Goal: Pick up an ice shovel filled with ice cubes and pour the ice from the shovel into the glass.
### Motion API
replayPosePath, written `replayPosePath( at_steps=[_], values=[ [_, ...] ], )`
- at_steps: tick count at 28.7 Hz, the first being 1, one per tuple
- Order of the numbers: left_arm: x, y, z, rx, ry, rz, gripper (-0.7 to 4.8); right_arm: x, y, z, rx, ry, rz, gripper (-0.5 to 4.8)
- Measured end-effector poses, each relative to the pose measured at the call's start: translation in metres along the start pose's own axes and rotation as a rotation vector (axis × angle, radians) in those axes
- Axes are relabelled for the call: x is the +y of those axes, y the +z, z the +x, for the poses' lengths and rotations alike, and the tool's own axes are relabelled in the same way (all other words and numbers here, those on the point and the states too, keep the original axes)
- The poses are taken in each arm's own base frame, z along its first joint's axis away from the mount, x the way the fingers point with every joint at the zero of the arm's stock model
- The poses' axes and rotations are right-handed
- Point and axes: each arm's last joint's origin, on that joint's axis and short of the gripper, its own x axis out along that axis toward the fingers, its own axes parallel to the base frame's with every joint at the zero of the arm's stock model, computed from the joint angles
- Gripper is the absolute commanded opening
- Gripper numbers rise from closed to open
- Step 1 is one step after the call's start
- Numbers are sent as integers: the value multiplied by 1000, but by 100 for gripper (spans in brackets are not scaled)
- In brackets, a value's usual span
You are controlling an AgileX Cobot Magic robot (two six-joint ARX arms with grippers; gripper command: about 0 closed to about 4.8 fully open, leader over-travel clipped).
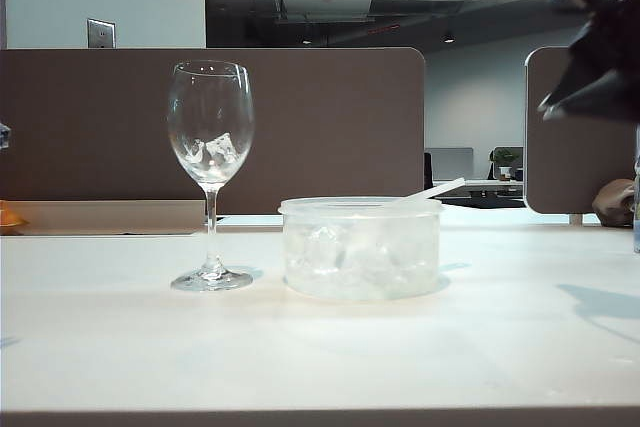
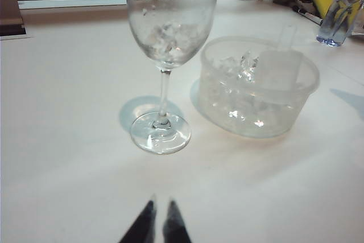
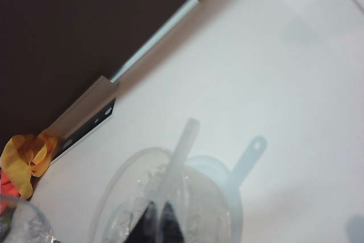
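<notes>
resting in the ice tub (image 1: 361, 247) at frame centre, the ice shovel (image 1: 432, 190) is light, slick plastic; i'd pinch its thin handle. my right gripper (image 3: 157, 220) hangs above, closed and empty; my left gripper (image 2: 158, 220) is closed too.

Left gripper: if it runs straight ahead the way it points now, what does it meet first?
Likely the foot of the glass. The left gripper, shut, sits low over bare table, aimed at it. The tub lies off to one side. Depth is hard to judge.
</notes>
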Motion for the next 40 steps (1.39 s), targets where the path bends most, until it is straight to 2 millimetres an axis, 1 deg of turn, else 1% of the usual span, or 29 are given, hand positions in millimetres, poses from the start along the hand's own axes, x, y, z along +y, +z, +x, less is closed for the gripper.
replayPosePath(
  at_steps=[4, 8, 13, 18, 23, 27, 28, 33, 40],
  values=[
    [0, 0, 0, 0, 0, 0, 30, 7, 6, -15, -59, 54, -123, -2],
    [0, 0, 0, 0, 0, 0, 30, 7, 5, -26, -95, 73, -307, -2],
    [0, 0, 0, 0, 0, 0, 30, -1, -4, -38, -117, 70, -477, -2],
    [0, 0, 0, 0, 0, 0, 30, -19, -20, -48, -116, 28, -599, -2],
    [0, 0, 0, 0, 0, 0, 30, -39, -39, -60, -112, -13, -624, -2],
    [0, 0, 0, 0, 0, 0, 30, -47, -47, -68, -128, -24, -624, -2],
    [0, 0, 0, 0, 0, 0, 30, -52, -51, -71, -133, -33, -623, -2],
    [0, 0, 0, 0, 0, 0, 30, -53, -50, -75, -153, -59, -623, -2],
    [0, 0, 0, 0, 0, 0, 30, -60, -44, -78, -180, -134, -622, -2]
  ],
)
